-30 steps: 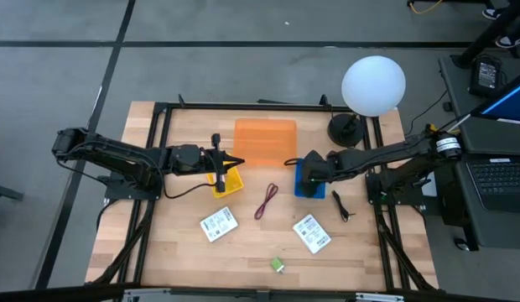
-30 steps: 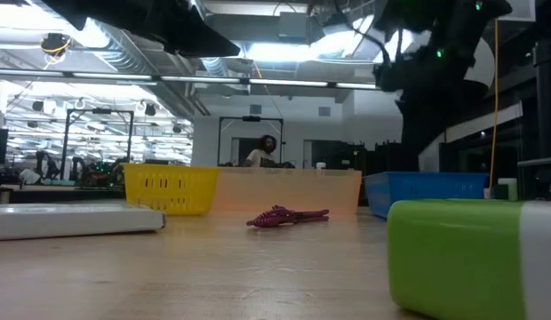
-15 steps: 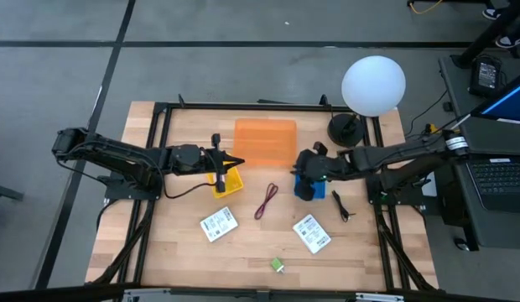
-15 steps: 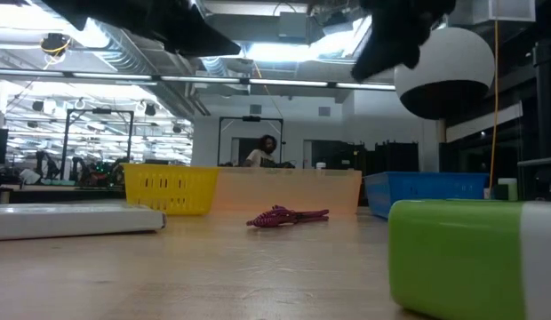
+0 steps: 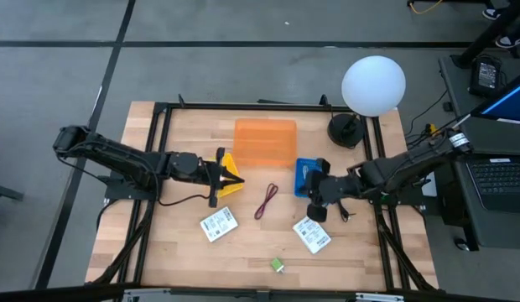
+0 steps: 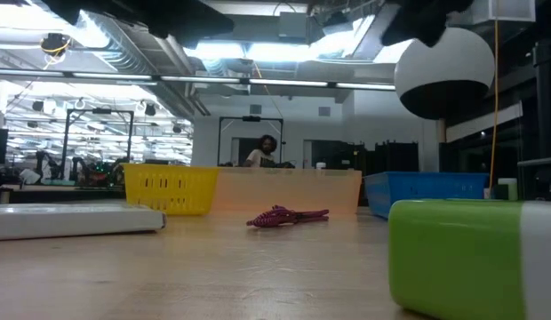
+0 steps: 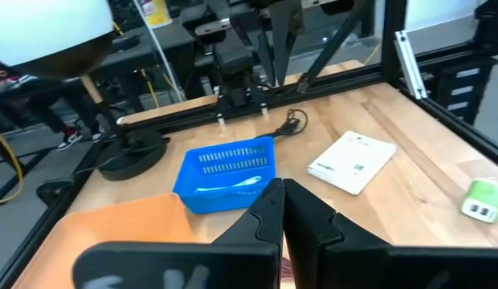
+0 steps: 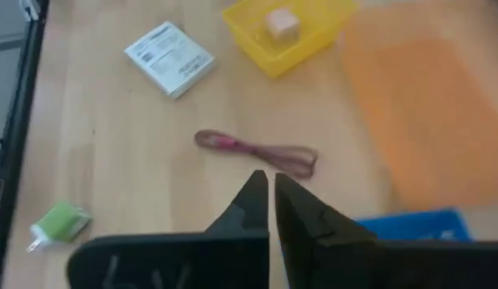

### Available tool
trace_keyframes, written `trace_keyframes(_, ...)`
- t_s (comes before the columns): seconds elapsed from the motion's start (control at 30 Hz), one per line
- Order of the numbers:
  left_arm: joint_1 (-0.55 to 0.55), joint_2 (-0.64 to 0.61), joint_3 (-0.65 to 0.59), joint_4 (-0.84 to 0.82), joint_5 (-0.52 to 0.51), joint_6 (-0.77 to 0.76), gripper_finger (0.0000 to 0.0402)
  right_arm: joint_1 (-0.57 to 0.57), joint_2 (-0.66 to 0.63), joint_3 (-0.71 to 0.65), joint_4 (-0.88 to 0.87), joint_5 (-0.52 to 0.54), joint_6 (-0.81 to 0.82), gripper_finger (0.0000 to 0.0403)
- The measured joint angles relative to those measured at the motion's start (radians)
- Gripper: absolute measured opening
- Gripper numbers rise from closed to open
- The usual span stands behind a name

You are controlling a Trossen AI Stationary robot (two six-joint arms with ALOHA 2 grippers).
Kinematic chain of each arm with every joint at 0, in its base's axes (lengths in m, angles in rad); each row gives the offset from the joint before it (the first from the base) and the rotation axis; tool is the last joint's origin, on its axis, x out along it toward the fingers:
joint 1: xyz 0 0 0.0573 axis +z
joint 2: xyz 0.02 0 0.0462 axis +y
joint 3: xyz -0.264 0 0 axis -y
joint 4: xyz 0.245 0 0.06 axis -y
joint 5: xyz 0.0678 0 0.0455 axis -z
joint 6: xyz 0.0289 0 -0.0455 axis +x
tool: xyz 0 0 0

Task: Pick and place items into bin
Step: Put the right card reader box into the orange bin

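Both grippers are shut and empty. My left gripper [image 5: 236,179] [image 7: 283,201] hovers over the yellow bin [image 5: 227,163], which holds a pink block [image 8: 281,24]. My right gripper [image 5: 314,215] [image 8: 271,189] hangs above the table between the blue bin [image 5: 307,174] and the right white packet [image 5: 311,234]. The second white packet [image 5: 218,223], the dark red cord [image 5: 267,201], a green block [image 5: 278,265] and a thin black piece [image 5: 342,206] lie flat on the wood. A pale piece [image 7: 233,185] lies in the blue bin.
An orange bin [image 5: 265,143] stands at the far middle between the yellow and blue ones. A lamp with a white globe [image 5: 373,84] and a black base [image 5: 345,129] is at the far right. A black frame [image 5: 243,106] borders the table.
My right gripper has risen from the blue bin and swung toward the table's near edge, ending between the bin and the right white packet, and it has turned as it went. My left gripper has shifted a little toward the near edge over the yellow bin.
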Motion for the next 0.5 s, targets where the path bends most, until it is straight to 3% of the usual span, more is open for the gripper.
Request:
trace_keyframes(0.13,-0.017,0.000,0.000,0.000,-0.001,0.000,0.0003,0.038,0.019,0.000,-0.089,0.024,0.181,0.0002)
trace_keyframes(0.5,-0.019,0.000,0.000,0.002,0.001,-0.074,0.0003,0.138,0.099,-0.001,-0.169,-0.012,0.376,0.0000)
